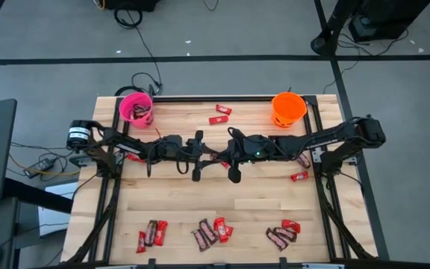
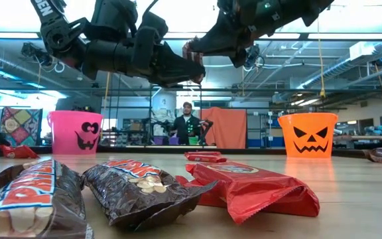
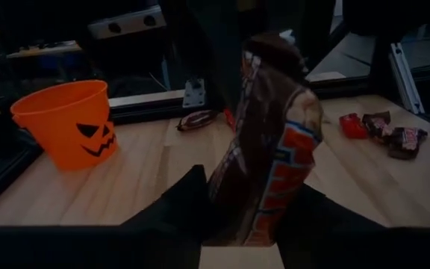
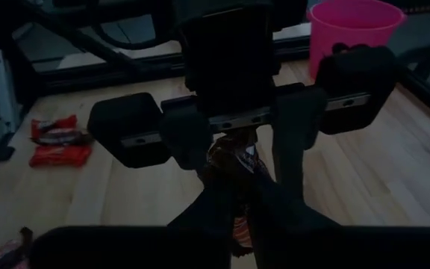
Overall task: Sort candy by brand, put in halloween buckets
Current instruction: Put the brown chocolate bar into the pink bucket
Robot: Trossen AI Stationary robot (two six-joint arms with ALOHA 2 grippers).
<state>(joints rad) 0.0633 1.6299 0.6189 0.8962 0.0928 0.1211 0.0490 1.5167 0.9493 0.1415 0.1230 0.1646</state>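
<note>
While meeting mid-bench: my right gripper (image 4: 234,202) clenches a brown candy bar (image 3: 271,142).
Axis: upright between my left gripper (image 3: 237,224) jaws, closing round it.

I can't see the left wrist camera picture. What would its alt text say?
A dark brown candy bar with orange lettering stands upright between the left gripper fingers, filling the middle of the view. Behind it on the wooden table sit an orange pumpkin-face bucket and scattered red and brown candies.
</note>
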